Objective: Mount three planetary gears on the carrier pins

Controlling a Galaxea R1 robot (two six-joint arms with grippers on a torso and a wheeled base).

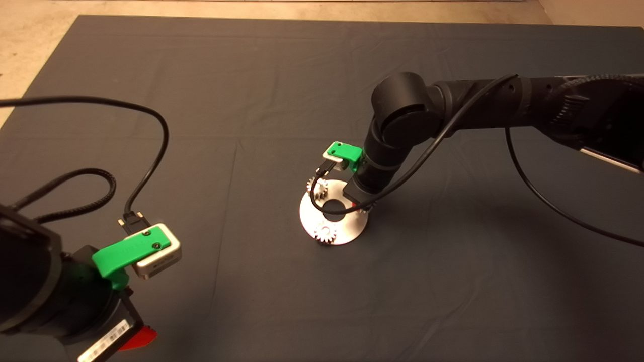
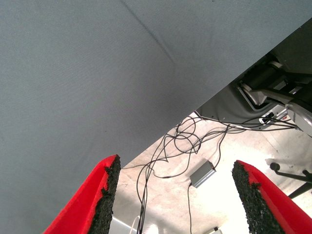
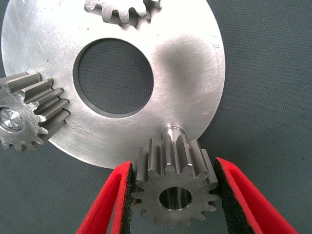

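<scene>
Dim, even overhead light; the disc (image 1: pixel 333 217) glares white, its soft shadow falling rightward.

head overhead; wrists close, perhaps angled.

What I cannot see from here
From above, my right arm (image 1: pixel 397 146) covers my right gripper (image 3: pixel 173 195), the gear (image 3: pixel 175 187) it clamps and most of the disc's (image 1: pixel 347 229) far right side; in my right wrist view, the picture edge cuts off the farthest gear (image 3: pixel 122 10)
</scene>
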